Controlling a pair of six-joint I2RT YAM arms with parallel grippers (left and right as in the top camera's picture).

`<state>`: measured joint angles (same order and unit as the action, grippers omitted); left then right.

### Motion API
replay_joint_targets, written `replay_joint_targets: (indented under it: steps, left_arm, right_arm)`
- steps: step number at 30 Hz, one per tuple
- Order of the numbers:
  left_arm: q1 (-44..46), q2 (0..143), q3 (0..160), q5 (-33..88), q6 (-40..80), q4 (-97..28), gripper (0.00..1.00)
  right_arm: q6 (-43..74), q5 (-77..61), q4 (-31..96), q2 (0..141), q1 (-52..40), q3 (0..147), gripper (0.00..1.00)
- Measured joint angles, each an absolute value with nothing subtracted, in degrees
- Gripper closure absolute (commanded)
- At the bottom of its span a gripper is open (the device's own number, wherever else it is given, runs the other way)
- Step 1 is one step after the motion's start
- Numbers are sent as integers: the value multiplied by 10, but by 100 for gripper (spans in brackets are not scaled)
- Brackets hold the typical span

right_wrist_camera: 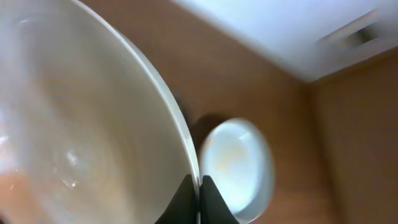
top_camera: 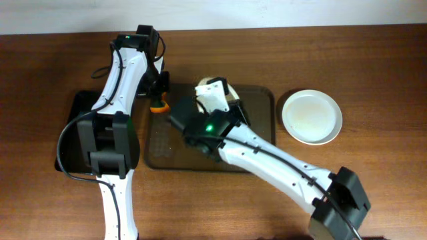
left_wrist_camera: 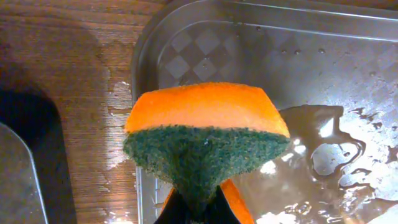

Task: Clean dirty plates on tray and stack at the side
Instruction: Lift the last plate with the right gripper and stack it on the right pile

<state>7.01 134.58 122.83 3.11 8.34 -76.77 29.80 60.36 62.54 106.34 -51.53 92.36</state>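
Observation:
My right gripper (right_wrist_camera: 199,186) is shut on the rim of a white plate (right_wrist_camera: 74,124) and holds it tilted over the brown-grey tray (top_camera: 260,107). In the overhead view the arm hides most of that plate (top_camera: 233,95). Another white plate (top_camera: 311,117) lies on the table to the right of the tray and also shows blurred in the right wrist view (right_wrist_camera: 233,162). My left gripper (left_wrist_camera: 196,208) is shut on an orange sponge with a green scouring face (left_wrist_camera: 205,137), above the tray's left end (left_wrist_camera: 249,50). No third plate is in view.
The tray base is wet, with puddles (left_wrist_camera: 329,149) near the sponge. A smaller black tray (top_camera: 73,133) lies on the table left of the big tray, partly under the left arm. The right arm crosses the tray diagonally.

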Motion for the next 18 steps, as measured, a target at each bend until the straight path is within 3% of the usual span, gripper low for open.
replay_joint_targets:
  steps: [5, 10, 13, 18]
  left_arm:
    - [70, 1346, 1228, 32, 83, -768, 100]
    - [70, 1346, 1228, 32, 83, -768, 100]
    - [70, 1346, 1228, 32, 83, -768, 100]
    - [70, 1346, 1228, 32, 83, -767, 100]
  right_arm:
    - [298, 793, 623, 1063, -561, 924, 96]
    - [309, 796, 623, 1063, -563, 924, 96]
    - [319, 605, 623, 1063, -527, 924, 96]
    - [272, 200, 624, 1063, -363, 924, 96]
